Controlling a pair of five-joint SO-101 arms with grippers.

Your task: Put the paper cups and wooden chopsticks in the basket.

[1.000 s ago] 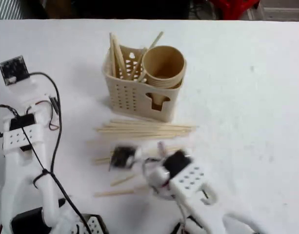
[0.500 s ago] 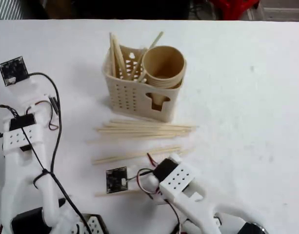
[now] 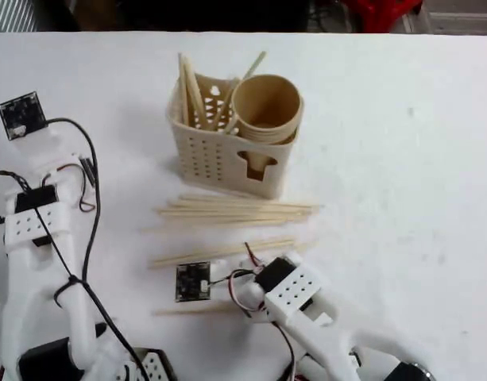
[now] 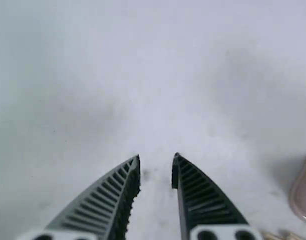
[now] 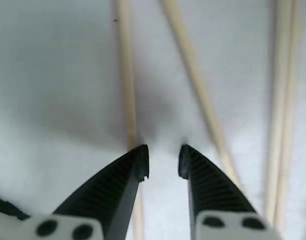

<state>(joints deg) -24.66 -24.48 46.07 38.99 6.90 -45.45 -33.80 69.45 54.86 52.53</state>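
Observation:
The perforated beige basket [image 3: 219,155] stands at the table's middle back. Stacked paper cups [image 3: 267,107] and several wooden chopsticks [image 3: 191,87] stand inside it. More chopsticks lie loose in front of it: a bundle [image 3: 235,210], a pair [image 3: 223,252] and two single ones [image 3: 187,311]. The right arm [image 3: 295,294] hovers low over the nearest ones. My right gripper [image 5: 162,161] is slightly open with nothing between its fingers; one chopstick [image 5: 125,75] runs under a fingertip and another [image 5: 192,75] lies just beside. My left gripper [image 4: 155,167] is slightly open over bare table.
The left arm [image 3: 36,230] stands along the table's left side with loose cables [image 3: 88,182]. A pale rounded edge [image 4: 305,195] shows beside the left gripper. White tabletop [image 3: 402,175] stretches free to the right of the basket.
The right arm has drawn back toward the table's front edge, its wrist camera moving down and left past the chopstick pair. The left arm has kept still.

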